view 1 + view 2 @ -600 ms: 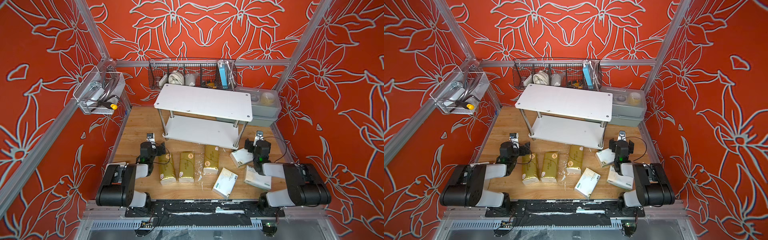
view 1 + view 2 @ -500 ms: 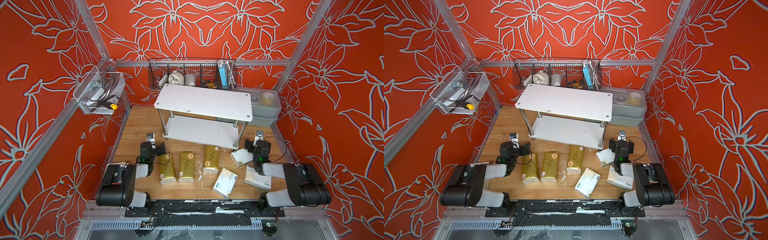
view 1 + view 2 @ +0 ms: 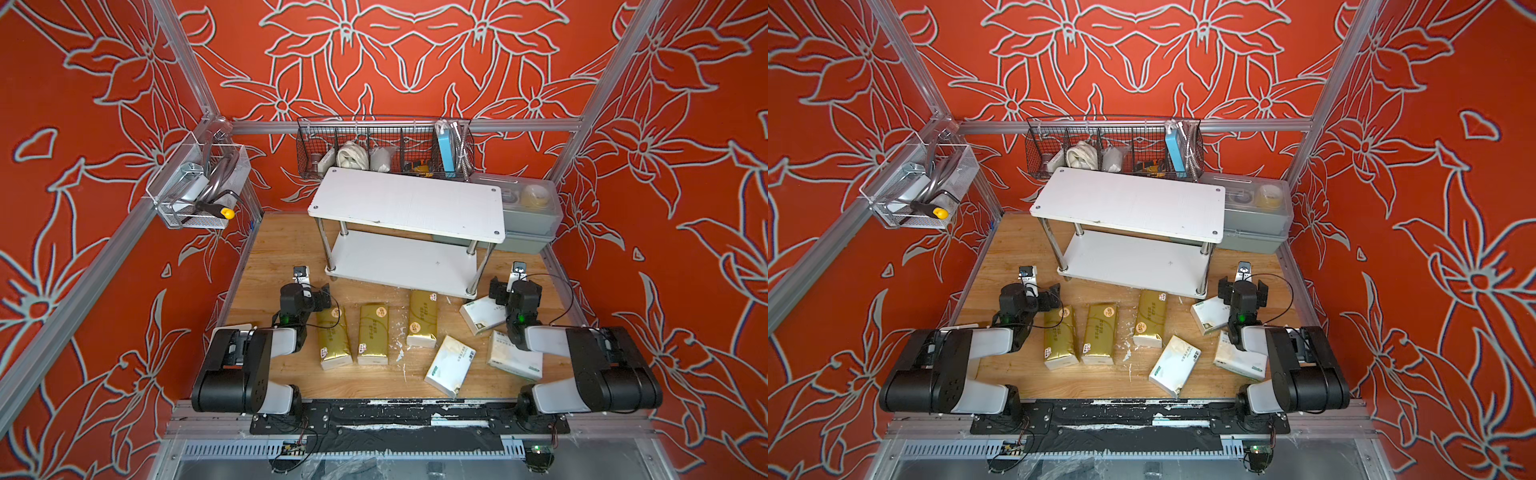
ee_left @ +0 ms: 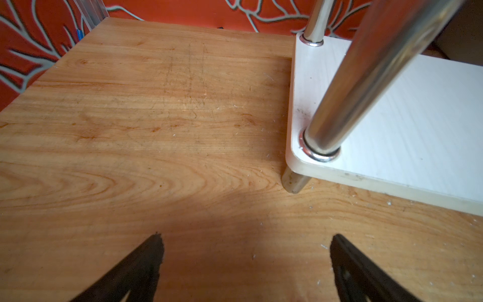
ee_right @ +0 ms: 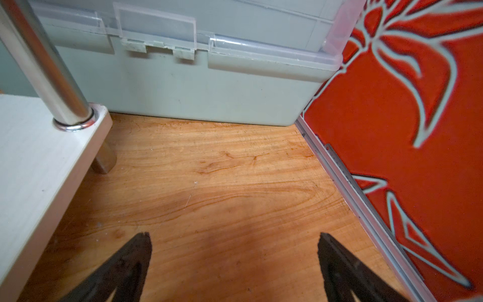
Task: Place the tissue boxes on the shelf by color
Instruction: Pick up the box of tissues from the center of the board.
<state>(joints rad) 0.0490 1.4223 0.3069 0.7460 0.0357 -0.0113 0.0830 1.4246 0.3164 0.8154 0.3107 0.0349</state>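
Gold tissue boxes [image 3: 373,334] lengthwise toward shelf [image 3: 407,205]; white tissue boxes [image 3: 451,365] askew.

Light: bright, even, from above in both top views.
Shadow: soft dark patch on the wooden floor [image 4: 209,224] in each wrist view.
Glare: pale streaks on the near shelf post [image 4: 366,78], which is blurred.
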